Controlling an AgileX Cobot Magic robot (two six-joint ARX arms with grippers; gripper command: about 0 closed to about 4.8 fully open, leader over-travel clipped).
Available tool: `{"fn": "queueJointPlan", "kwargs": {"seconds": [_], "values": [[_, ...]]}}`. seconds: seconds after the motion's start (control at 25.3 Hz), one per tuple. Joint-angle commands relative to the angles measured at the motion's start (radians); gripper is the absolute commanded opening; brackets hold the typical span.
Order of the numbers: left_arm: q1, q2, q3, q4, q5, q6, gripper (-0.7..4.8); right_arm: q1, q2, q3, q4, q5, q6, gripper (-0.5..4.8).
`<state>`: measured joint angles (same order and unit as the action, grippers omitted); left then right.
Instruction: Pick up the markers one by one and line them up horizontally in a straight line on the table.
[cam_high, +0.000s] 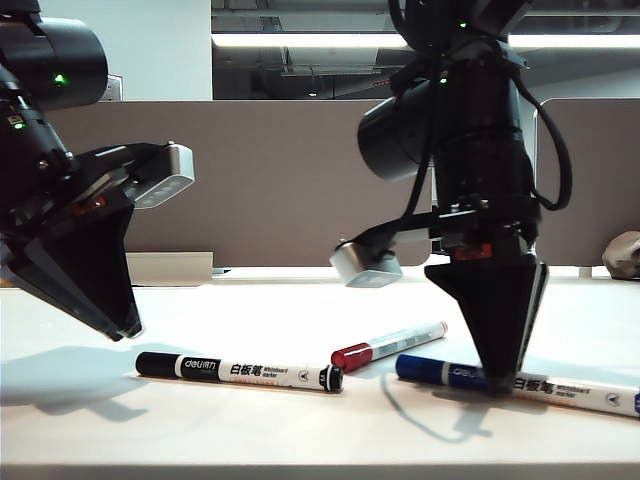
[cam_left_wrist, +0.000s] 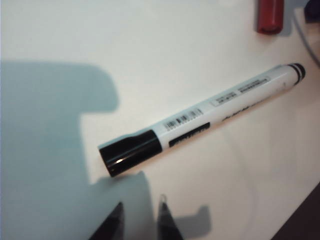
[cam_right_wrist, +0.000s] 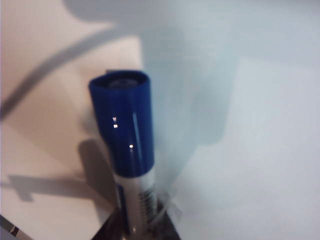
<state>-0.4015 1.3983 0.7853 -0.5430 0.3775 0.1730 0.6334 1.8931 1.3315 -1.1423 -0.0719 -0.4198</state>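
Note:
Two markers lie on the white table. The black-capped marker rests left of centre, with the thinner red-capped marker angled behind it. My left gripper hovers open and empty just left of the black cap. The blue-capped marker is held just above the table at the right. My right gripper points straight down, shut on the blue marker's white barrel just behind the cap.
Brown-grey divider panels stand upright along the table's far edge. A low white box sits at the back left and a grey object at the far right. The table's front edge runs close below the markers.

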Motion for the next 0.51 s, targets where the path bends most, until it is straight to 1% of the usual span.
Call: {"fn": "queueJointPlan", "kwargs": {"seconds": [0.04, 0.4, 0.51], "values": [[0.001, -0.004, 0.005, -0.002, 0.0, 0.015, 0.89, 0.031, 0.003, 0.003, 0.011, -0.013, -0.033, 0.95], [0.001, -0.004, 0.005, -0.003, 0.0, 0.014, 0.9, 0.068, 0.003, 0.003, -0.007, -0.017, -0.053, 0.95], [0.001, -0.004, 0.005, -0.002, 0.0, 0.014, 0.89, 0.08, 0.003, 0.003, -0.011, -0.033, -0.053, 0.95]]}}
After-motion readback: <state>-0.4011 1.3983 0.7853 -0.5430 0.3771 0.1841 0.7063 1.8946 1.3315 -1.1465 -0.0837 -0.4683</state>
